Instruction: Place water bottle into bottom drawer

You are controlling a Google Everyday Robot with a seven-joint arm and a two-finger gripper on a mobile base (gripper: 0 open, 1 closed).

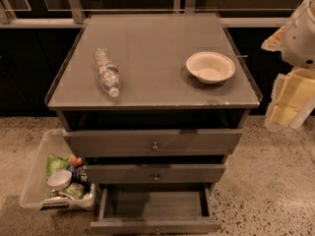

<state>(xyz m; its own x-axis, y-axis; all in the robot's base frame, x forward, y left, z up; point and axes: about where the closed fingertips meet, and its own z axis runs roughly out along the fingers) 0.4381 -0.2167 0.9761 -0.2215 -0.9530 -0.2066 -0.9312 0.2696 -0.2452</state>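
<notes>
The water bottle is clear crinkled plastic with a white cap and a pale label band. It lies on its side on the left part of the grey cabinet top, cap toward the front. The bottom drawer is pulled out, and its shallow grey tray holds nothing. My gripper hangs at the far right of the view, beside the cabinet's right edge and well away from the bottle. It holds nothing that I can see.
A white bowl sits on the right part of the cabinet top. The top drawer and the middle drawer stick out slightly. A clear plastic bin with snacks and a small bowl stands on the floor to the left.
</notes>
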